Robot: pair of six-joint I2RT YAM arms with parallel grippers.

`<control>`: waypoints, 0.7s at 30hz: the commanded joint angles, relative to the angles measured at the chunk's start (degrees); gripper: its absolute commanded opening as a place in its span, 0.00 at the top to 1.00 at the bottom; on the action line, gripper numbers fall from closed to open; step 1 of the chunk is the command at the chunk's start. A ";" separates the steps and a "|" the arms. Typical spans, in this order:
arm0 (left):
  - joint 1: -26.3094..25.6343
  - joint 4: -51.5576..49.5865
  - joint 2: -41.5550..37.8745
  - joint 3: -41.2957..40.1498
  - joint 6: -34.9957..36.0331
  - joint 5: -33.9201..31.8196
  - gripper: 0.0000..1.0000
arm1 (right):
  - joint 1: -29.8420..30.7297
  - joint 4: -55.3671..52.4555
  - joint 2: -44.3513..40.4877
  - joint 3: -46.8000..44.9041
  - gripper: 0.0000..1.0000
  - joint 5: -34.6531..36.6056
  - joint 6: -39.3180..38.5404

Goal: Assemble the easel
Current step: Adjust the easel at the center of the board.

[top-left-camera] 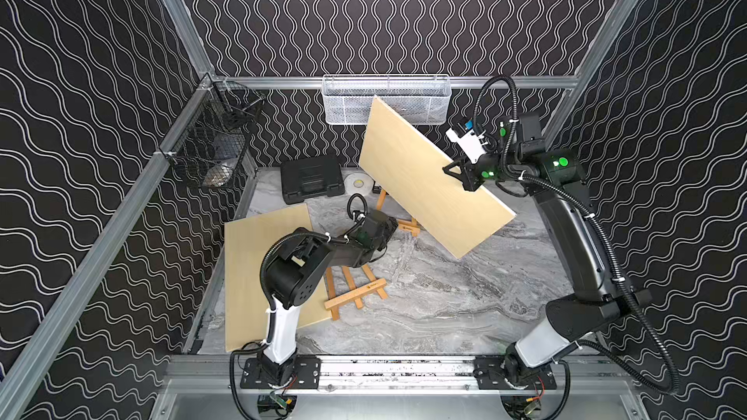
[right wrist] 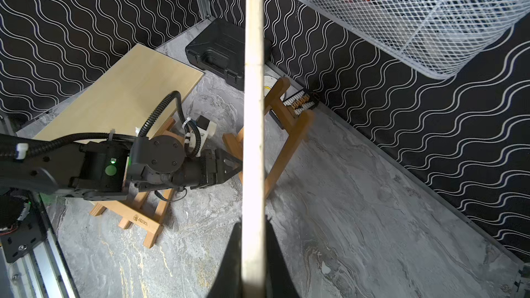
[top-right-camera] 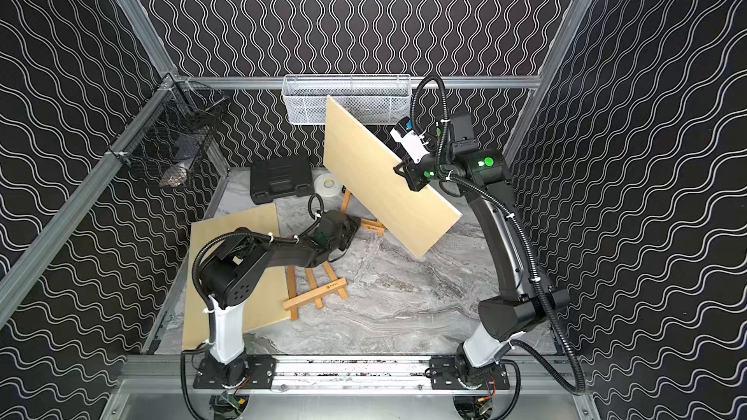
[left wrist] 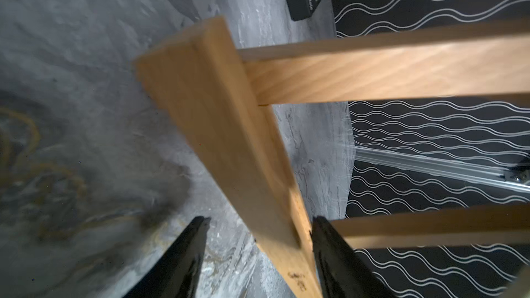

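The black case [top-left-camera: 311, 177] sat at the back of the marble table [top-left-camera: 444, 301], against the wall, and we placed everything else from it. Just right of the case lay a tape roll [top-left-camera: 357, 184]. Further right and a little nearer the arm bases stood the upright easel [right wrist: 289, 127]. In both top views only its feet and lower ledge showed past the raised board [top-left-camera: 420, 179].

The right gripper [right wrist: 252, 229] was clamped on that board's long edge, one jaw on each face. It held the board clear of the table, tilted, above and to the right of the case. The board's upper corner overlapped the white mesh basket [top-left-camera: 386, 103], which hung on the wall above the case.

The left gripper [left wrist: 258, 220] was at the upright easel's lower ledge, in front of the case and to its right. Its jaws were parted and stood astride the ledge. Bare table showed between one jaw and the wood. The other jaw sat right at the ledge's edge, but the wrist view was too blurred for us to tell whether it touched.

In front of the case, nearer the arm bases, a second easel [top-left-camera: 355, 292] lay flat. Its legs ran under the left arm, beside a flat board [top-left-camera: 258, 244] lying to the case's front left. A black wire basket [top-left-camera: 210, 143] hung on the side rail left of the case.
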 commanded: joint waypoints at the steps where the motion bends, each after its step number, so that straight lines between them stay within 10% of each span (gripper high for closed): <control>1: -0.29 2.71 1.59 0.66 -3.73 -2.15 0.41 | -0.26 9.48 -1.29 -0.03 1.00 -2.20 -0.61; 21: -2.69 4.58 4.80 1.76 -1.11 6.71 0.77 | -0.29 7.77 -4.95 -1.65 1.00 2.19 0.57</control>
